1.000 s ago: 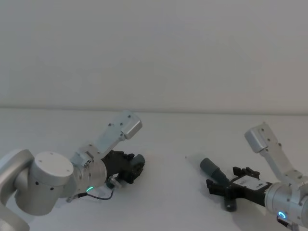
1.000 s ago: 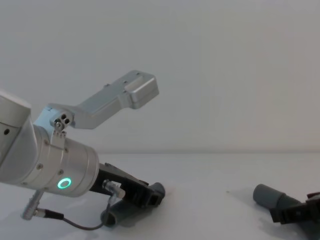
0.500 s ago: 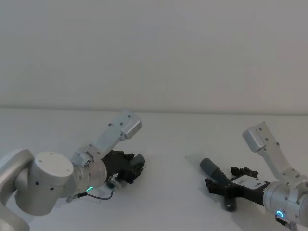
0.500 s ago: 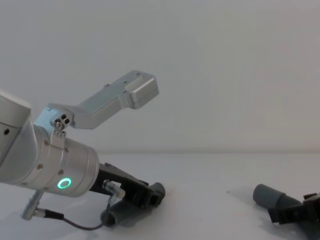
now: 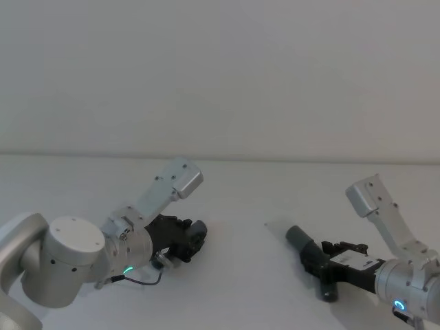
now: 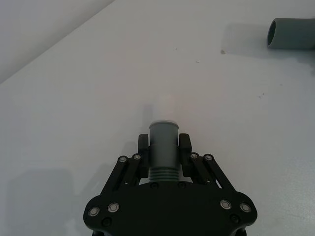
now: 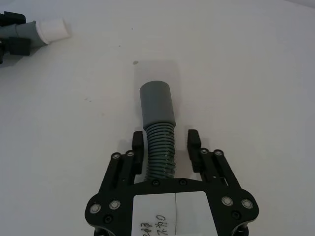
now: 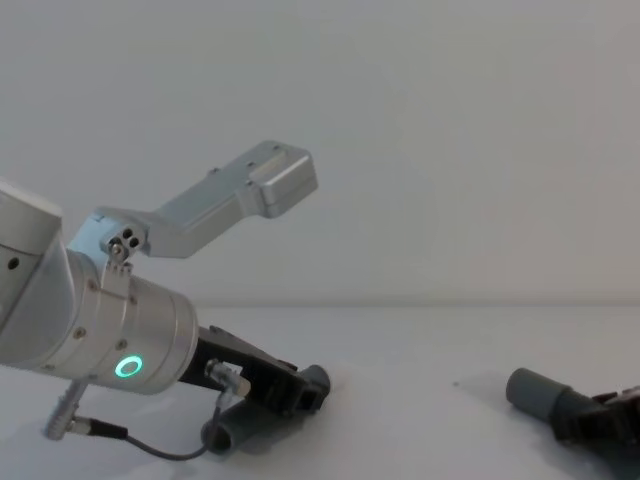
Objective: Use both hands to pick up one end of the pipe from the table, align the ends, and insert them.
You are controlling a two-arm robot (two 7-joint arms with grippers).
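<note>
item 1, left gripper (image 6: 164, 141): black, parallel-jaw, low over the left part of the table (image 5: 247, 199). its fingers (image 6: 143, 147) press on both sides of a smooth grey cuff (image 6: 163, 153), so the jaws pinch it. behind it sits a thick silver wrist (image 8: 110, 335) with a green ring light (image 8: 127, 367) and a thin cable (image 8: 160, 447) that hangs down to the table.

item 2, short hose (image 8: 245, 430): dark grey, corrugated and curved. the chest view shows its body on the table below the left gripper, with the cuff end held between the fingers. the white tip (image 7: 53, 29) sticks out past the fingers towards the right half of the table. whether the tip touches the table cannot be told.

item 3, right gripper (image 7: 165, 141): black, with a white label on its body, low on the right part of the table. the jaws are spread, one on each side of the ribbed section of the longer hose (image 7: 160, 152). one finger (image 7: 137, 145) is just beside the ribs and the other stands clear with a visible gap.

item 4, longer hose: dark grey. its smooth cuff end (image 5: 298, 237) lies on the table ahead of the right gripper's fingers, with the open mouth (image 6: 290, 33) turned towards the left gripper. it is well apart from the white tip.

item 5, table: plain matt white, carrying both hoses.
</note>
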